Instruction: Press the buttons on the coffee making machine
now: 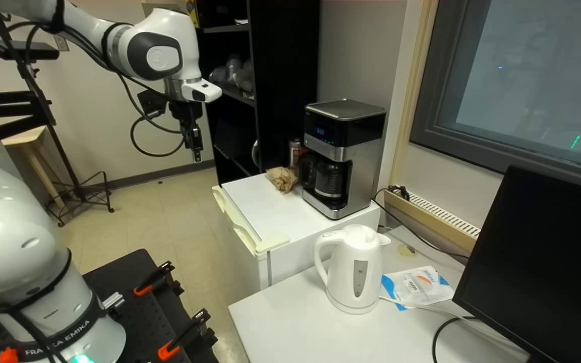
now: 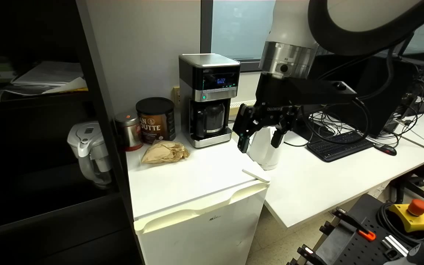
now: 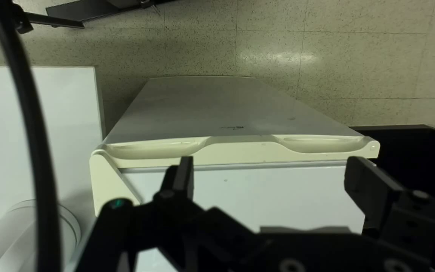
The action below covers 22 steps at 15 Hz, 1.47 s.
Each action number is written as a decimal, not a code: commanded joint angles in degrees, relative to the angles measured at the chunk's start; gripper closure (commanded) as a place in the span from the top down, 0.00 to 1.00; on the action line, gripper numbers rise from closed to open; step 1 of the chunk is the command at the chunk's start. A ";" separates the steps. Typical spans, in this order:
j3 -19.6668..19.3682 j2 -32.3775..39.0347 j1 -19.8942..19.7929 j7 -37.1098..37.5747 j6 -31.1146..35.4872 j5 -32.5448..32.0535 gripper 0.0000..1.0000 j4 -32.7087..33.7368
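The coffee making machine [image 1: 363,176] is black and silver and stands upright on a small white fridge. It also shows in an exterior view [image 2: 209,96] with a lit clock display reading 6:22. A row of buttons [image 2: 221,89] runs below the display, with a green-lit one at its left end. The dark glass carafe [image 2: 214,118] sits inside the machine. My gripper [image 2: 260,143] is open and empty, pointing down. It hangs in the air [image 1: 197,151], apart from the machine. In the wrist view the open fingers [image 3: 271,166] are above the fridge top; the machine is out of view there.
The white fridge [image 2: 201,228] bears a crumpled paper bag [image 2: 165,151], a coffee tin [image 2: 155,119] and a metal canister [image 2: 129,130]. A white kettle [image 1: 353,272] stands on the white desk [image 1: 280,322] near a monitor [image 1: 542,262]. A black shelf [image 1: 288,75] stands beside the fridge.
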 commanded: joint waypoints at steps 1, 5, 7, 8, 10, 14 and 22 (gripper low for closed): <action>-0.57 0.06 0.57 0.20 -0.06 -0.29 1.00 0.05; -0.50 -0.15 0.43 0.37 0.01 -0.66 1.00 -0.05; 0.11 -1.47 -0.04 1.16 0.89 -2.80 1.00 -0.84; 0.72 -2.29 -0.50 1.99 1.45 -4.89 1.00 -1.36; 1.73 -3.23 -1.27 3.90 2.80 -9.27 1.00 -2.10; 3.96 -5.05 -3.24 9.93 5.06 -18.59 1.00 -3.81; 9.27 -7.22 -11.04 31.81 10.96 -40.23 1.00 -6.52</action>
